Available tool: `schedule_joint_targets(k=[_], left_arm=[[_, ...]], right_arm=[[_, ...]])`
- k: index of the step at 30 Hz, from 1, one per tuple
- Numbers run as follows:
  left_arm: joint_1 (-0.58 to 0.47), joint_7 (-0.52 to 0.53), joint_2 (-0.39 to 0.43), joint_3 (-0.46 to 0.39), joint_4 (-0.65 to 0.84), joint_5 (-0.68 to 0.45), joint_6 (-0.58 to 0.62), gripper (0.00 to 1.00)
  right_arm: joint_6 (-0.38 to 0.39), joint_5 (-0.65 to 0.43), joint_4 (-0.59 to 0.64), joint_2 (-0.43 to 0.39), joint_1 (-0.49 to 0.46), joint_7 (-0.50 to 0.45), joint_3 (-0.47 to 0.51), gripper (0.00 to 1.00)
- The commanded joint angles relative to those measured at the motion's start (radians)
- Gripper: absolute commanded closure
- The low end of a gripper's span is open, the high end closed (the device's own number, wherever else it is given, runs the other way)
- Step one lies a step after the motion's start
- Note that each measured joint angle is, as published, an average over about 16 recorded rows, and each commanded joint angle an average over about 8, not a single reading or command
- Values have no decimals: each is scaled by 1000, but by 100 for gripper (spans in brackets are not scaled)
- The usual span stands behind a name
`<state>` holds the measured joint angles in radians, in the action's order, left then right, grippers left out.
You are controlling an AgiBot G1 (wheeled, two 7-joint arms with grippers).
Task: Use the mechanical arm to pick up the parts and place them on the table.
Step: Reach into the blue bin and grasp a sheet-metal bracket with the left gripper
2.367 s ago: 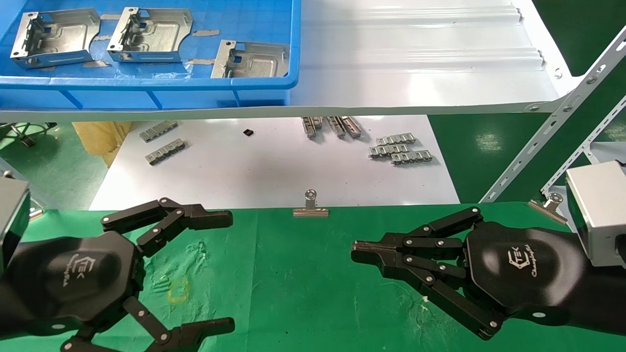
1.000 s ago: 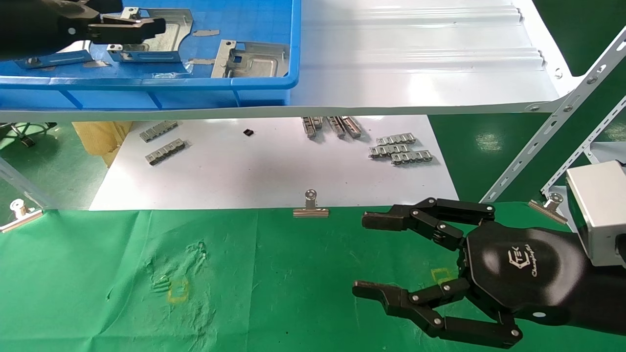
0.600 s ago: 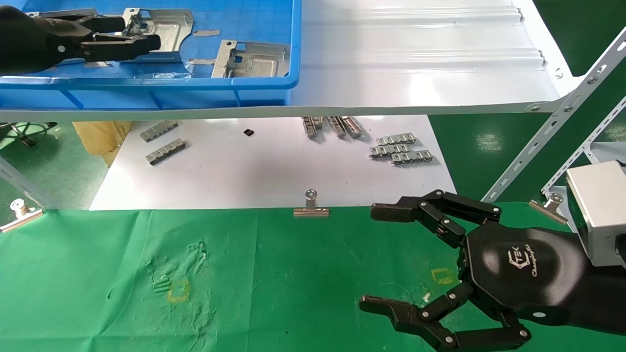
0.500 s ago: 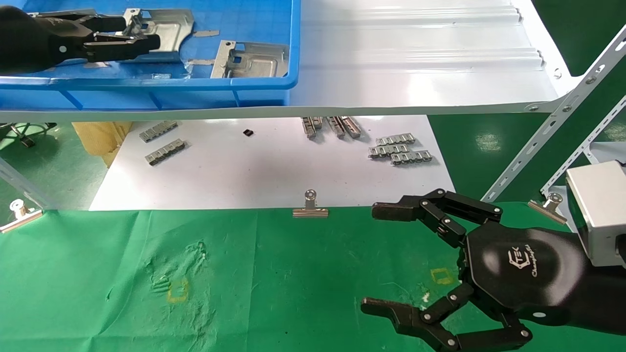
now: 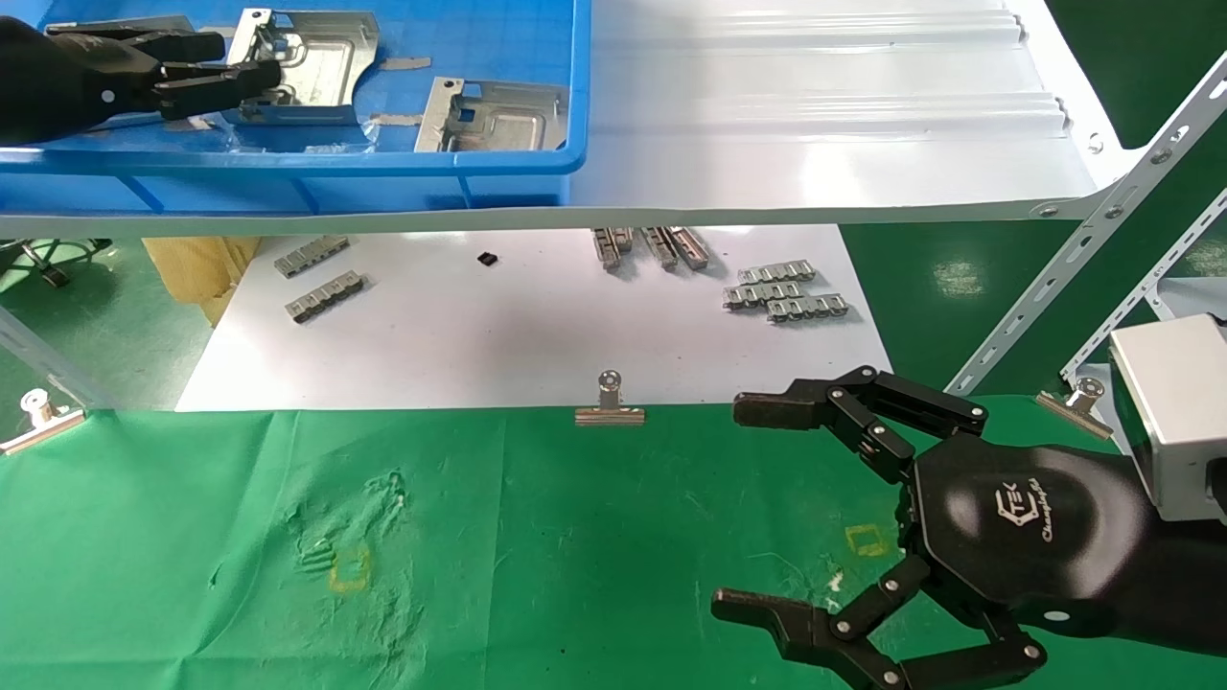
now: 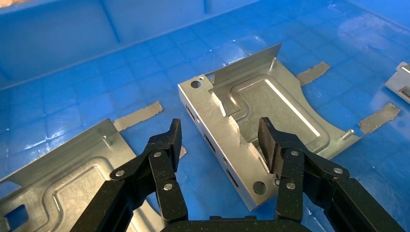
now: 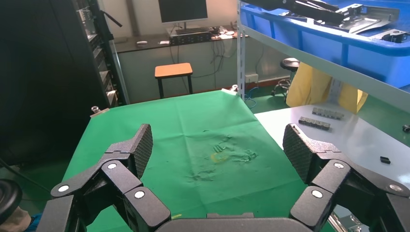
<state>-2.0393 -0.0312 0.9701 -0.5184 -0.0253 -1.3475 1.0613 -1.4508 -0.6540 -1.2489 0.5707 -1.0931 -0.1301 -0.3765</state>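
Note:
Three shiny silver parts lie in a blue bin (image 5: 383, 168) on the upper shelf. My left gripper (image 5: 235, 67) is inside the bin, open. In the left wrist view (image 6: 220, 137) its jaws straddle the upturned side flange of the middle part (image 6: 275, 104), one pad close beside the flange, the other apart from it. That part shows in the head view (image 5: 316, 62). A second part (image 6: 63, 186) lies beside it, largely hidden under my left arm in the head view. The third part (image 5: 498, 115) lies to the right. My right gripper (image 5: 748, 508) is wide open and empty over the green table (image 5: 537, 537).
A glossy white shelf board (image 5: 815, 115) carries the bin. Below it, grey toothed strips (image 5: 786, 292) lie on a white surface. Binder clips (image 5: 610, 407) hold the cloth's far edge. Yellow square marks (image 5: 349, 570) are on the cloth. Angled shelf struts (image 5: 1054, 278) stand at the right.
My left arm has moved across from over the table into the bin and drawn slightly left there; the middle part has shifted a little. My right gripper has gone from shut to wide open.

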Motion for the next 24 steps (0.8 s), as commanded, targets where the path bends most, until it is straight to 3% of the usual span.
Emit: schedule_joint_targets(k=[1,2,24], left_arm=[[-5,9,5,-9,8,-13,0,94],[-4,7,6,-8,9,-12,-2,100],[1,-26,14,8,16,12,-34,100]], right_arm=[[0,0,0,0,0,0,0,0],[0,0,0,0,0,0,0,0],[0,0,0,0,0,0,0,0]])
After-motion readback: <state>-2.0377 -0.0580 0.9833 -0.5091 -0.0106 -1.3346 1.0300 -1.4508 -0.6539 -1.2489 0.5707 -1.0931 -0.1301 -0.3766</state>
